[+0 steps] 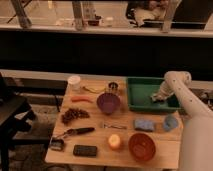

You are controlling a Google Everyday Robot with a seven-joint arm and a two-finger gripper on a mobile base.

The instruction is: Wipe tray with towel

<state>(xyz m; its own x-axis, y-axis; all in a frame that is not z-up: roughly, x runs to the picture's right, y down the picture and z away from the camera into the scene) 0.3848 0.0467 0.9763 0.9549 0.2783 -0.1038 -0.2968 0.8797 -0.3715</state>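
The green tray (141,94) sits at the back right corner of the wooden table (95,137); the gripper (159,95) is down inside its right half, on or just above a pale towel (153,97) lying on the tray floor; whether it is wide, narrow or holding the towel I cannot tell. The white arm (182,97) reaches in over the tray's right rim; left of the tray stand a small can (113,87) and a purple bowl (108,103); in front of it lie a blue sponge (144,124) and a red bowl (142,146).
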